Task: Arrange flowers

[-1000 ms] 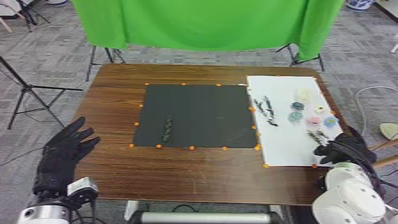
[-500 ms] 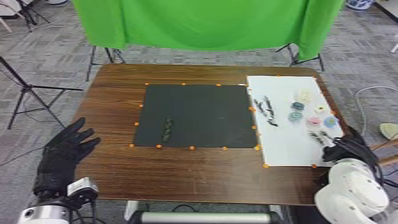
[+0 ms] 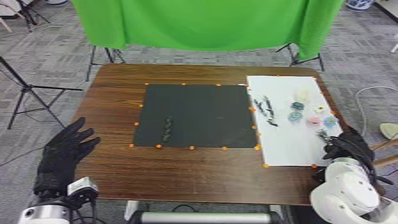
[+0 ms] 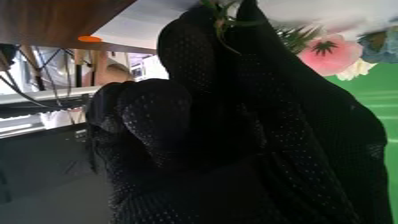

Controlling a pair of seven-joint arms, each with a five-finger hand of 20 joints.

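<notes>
1. Right hand [image 3: 345,148] at the white sheet [image 3: 284,154] – fingertips closed on green sprig [image 3: 324,135]. Left hand [image 3: 60,151] relaxed, fingers apart, by the table's [image 3: 178,175] left side.
2. Risk: shallow pinch, thin stem twists loose; low sweep clips pink flower [image 3: 314,121].
3. Right wrist view gives stem between tips – head view adds dark sprig [image 3: 167,130] on black mat [image 3: 204,107].
</notes>
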